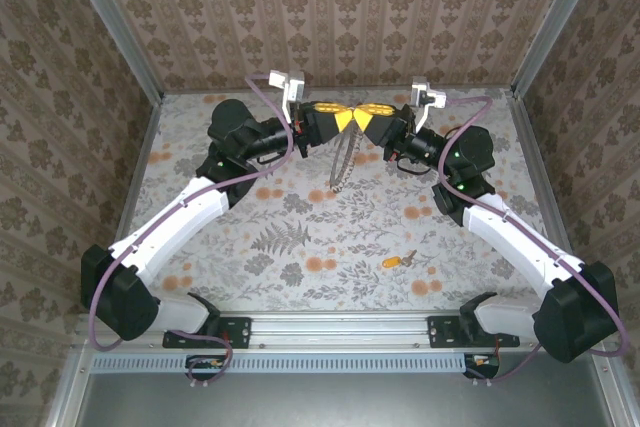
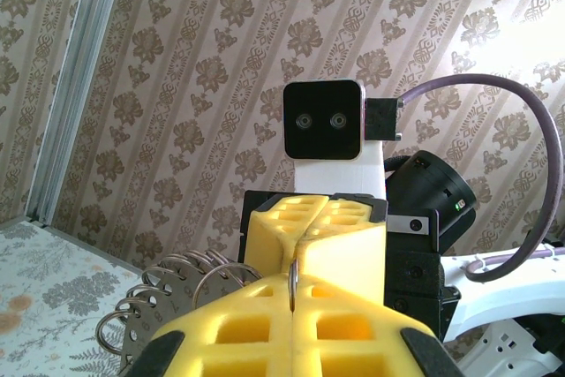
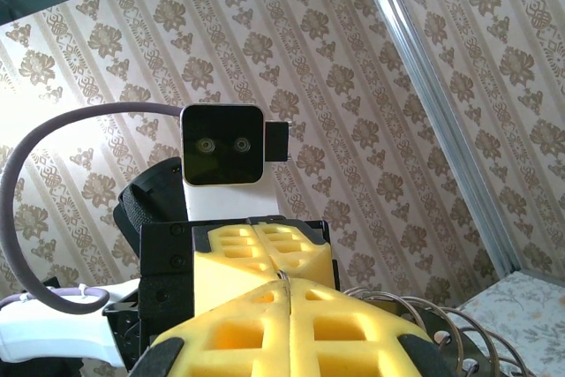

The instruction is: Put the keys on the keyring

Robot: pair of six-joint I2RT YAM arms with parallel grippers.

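**Item 1. Keyring** [image 1: 342, 162]: flat grey numbered band with a row of separate wire rings along its edge.
- Location: raised over the far middle of the floral-print surface [image 1: 300, 247]. Its top is caught where the 2 pincers meet, and the rest droops straight down.
- In the wrist views its wire loops bunch just beside the yellow fingers [image 2: 168, 302] [image 3: 433, 328].

**Item 2. Key** [image 1: 397, 261]: tiny, with an orange-yellow head and a short silvery blade.
- Location: flat on the surface, near side, right of centre.
- It lies well apart from the keyring and from both pincers, and nothing touches it.

**Item 3. Left pincer** [image 1: 338, 119] [image 2: 293, 324]: 2 blocky yellow fingers on a black wrist.
- State: pressed together, with a thin part of the keyring nipped in the seam.

**Item 4. Right pincer** [image 1: 370, 117] [image 3: 290, 324]: same build.
- State: pressed together, also pinching a part of the keyring.
- It stands nose to nose with the left pincer. Whether the tips touch cannot be told.

**Note on placement (judgement).**
- The hold from 2 sides probably lifts the keyring off the surface and fixes it, so that 1 section can be presented for threading.
- With both pincers occupied, neither is free for the key. 1 would have to release, and the keyring could then swing or slip.
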